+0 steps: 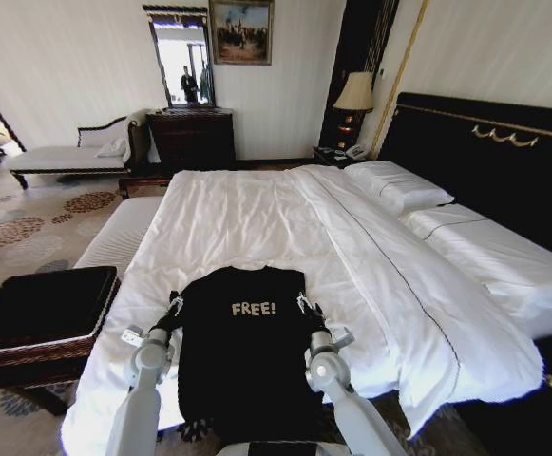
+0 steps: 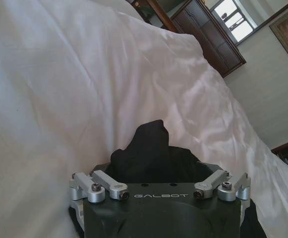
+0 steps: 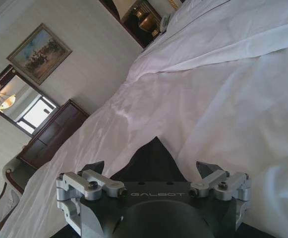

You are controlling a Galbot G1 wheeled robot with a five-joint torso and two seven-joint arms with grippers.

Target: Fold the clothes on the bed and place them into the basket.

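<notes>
Now both grippers sit at the shoulders of the black T-shirt [image 1: 247, 351], spread on the near edge of the bed [image 1: 256, 218].

Its "FREE!" lettering faces up and its hem hangs over the bed's edge toward the robot. The left gripper [image 1: 172, 311] is at the left sleeve, with bunched black cloth between its fingers [image 2: 91, 171]; the right gripper [image 1: 307, 309] is at the right sleeve, its fingers [image 3: 91, 167] spread wide either side of a peak of black cloth, and whether they pinch it I cannot tell. White sheet lies bare beyond the shirt up to the pillows [image 1: 399, 185]. The basket [image 1: 38, 309] stands on a low dark wooden table just left of the bed, beside a white-cushioned bench [image 1: 119, 233].
</notes>
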